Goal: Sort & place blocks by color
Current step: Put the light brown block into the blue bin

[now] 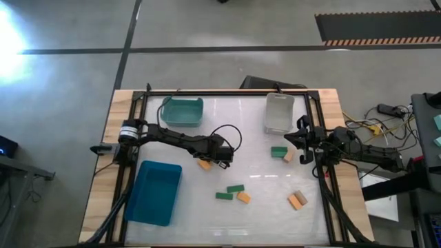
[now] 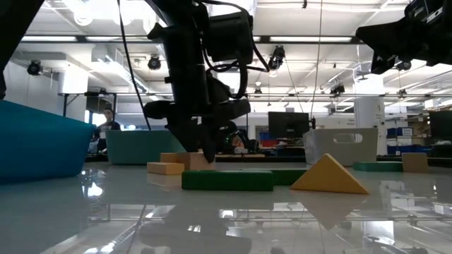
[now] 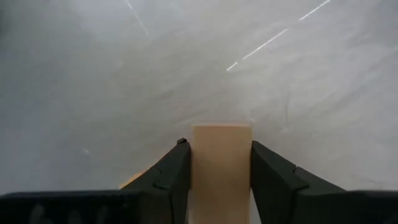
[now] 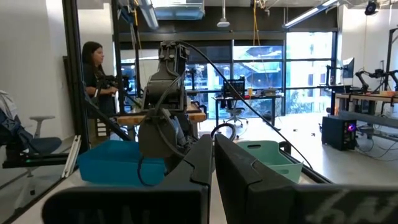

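My left gripper (image 3: 221,146) is down at the table's middle (image 1: 213,159), shut on a pale tan block (image 3: 221,163). An orange block (image 1: 204,164) lies right beside it. Two green blocks (image 1: 236,188) (image 1: 223,195) and an orange one (image 1: 244,198) lie flat toward the near edge, with another orange block (image 1: 297,200) to their right. A green block (image 1: 278,151) and a tan one (image 1: 288,156) lie in front of my right gripper (image 1: 301,141). That gripper waits shut (image 4: 213,163) at the right edge, raised off the table. My left gripper pinches the tan block by its two opposite long sides (image 3: 194,163) between the two fingers (image 3: 174,174). The fingers slant steeply down from above and lie along the block's sides. In the low view the block (image 2: 185,161) stands on the table under the fingers.
A teal bin (image 1: 182,111) stands at the far left and a clear bin (image 1: 279,112) at the far right. A blue bin (image 1: 154,191) sits at the near left. Bare tabletop lies between the bins and the scattered blocks. A person is in the room beyond.
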